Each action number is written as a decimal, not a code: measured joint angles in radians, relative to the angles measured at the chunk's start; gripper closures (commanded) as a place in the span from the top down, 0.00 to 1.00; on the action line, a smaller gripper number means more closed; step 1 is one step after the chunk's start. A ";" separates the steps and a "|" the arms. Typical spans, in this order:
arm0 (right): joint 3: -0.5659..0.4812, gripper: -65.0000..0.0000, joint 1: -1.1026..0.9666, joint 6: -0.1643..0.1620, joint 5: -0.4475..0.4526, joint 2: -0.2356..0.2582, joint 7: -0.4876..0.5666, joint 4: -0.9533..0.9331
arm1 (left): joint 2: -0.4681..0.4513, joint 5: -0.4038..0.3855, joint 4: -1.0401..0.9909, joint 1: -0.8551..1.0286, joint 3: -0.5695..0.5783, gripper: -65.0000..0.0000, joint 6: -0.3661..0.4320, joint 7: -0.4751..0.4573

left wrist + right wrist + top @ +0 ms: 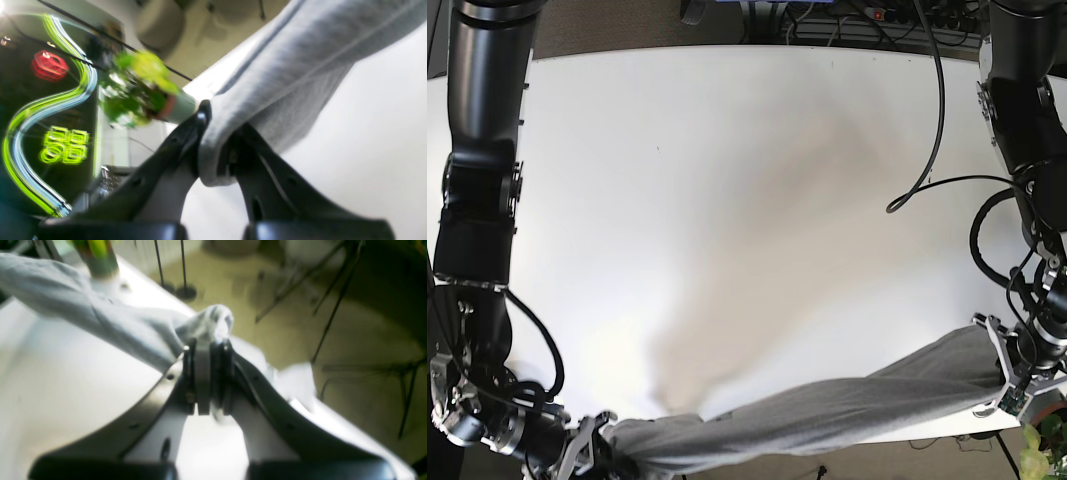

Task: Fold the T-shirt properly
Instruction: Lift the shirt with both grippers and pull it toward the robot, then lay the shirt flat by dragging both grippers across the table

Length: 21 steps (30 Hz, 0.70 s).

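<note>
Right jaws (595, 447) clamp a bunched end of the T-shirt (827, 405), which stretches as a limp twisted rope over the bench (727, 180) edge to the left jaws (1005, 372), closed on its hem. Soft, light fabric; corners likely suit regrasping.

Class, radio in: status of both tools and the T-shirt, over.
Left tool shut on T-shirt. Right tool shut on its other end. Shirt bunched, stretched along the table near edge. Nothing obstructing.

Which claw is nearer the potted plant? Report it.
Left. The left claw is just beside the potted plant; the right claw grips the T-shirt at the opposite corner.
</note>
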 measured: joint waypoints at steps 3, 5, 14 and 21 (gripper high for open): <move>0.043 0.00 -0.136 0.004 0.007 0.010 0.001 0.074 | 0.000 0.006 0.024 0.069 -0.022 0.01 0.000 -0.001; 0.083 0.00 -0.229 0.007 0.010 0.011 0.003 0.114 | 0.000 0.003 0.039 0.123 -0.035 0.01 0.000 -0.004; 0.278 0.00 -0.739 -0.001 0.007 -0.036 0.002 0.286 | 0.003 -0.012 0.097 0.459 -0.133 0.01 -0.007 -0.096; 0.401 0.00 -1.022 0.000 0.007 -0.113 0.003 0.430 | 0.005 -0.010 0.103 0.649 -0.174 0.00 -0.012 -0.142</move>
